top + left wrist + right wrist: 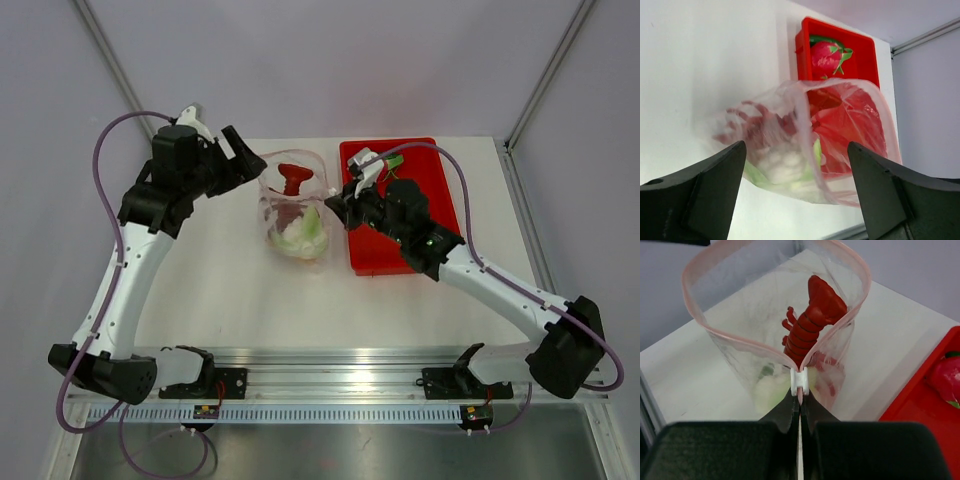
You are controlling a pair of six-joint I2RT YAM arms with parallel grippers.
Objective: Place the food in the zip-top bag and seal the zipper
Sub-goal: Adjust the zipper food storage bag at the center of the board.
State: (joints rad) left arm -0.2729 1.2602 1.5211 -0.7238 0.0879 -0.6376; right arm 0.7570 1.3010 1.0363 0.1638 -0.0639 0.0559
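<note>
The clear zip-top bag (293, 210) hangs above the table with its mouth wide open. Inside are a dark-red segmented food piece (293, 178) and a white-green cauliflower piece (300, 235). My right gripper (338, 203) is shut on the end of the pink zipper (765, 340), right behind its white slider (800, 381). The red piece (812, 315) and the cauliflower (771, 390) show through the bag. My left gripper (248, 158) is open at the bag's far-left side. In the left wrist view the bag (790, 125) lies just ahead of the left gripper (796, 150).
A red tray (385, 255) lies right of the bag, under my right arm, with a pink dragon fruit (826, 55) at its far end. The tray (920, 395) and fruit (945, 377) also show in the right wrist view. Frame posts stand at the table's back corners.
</note>
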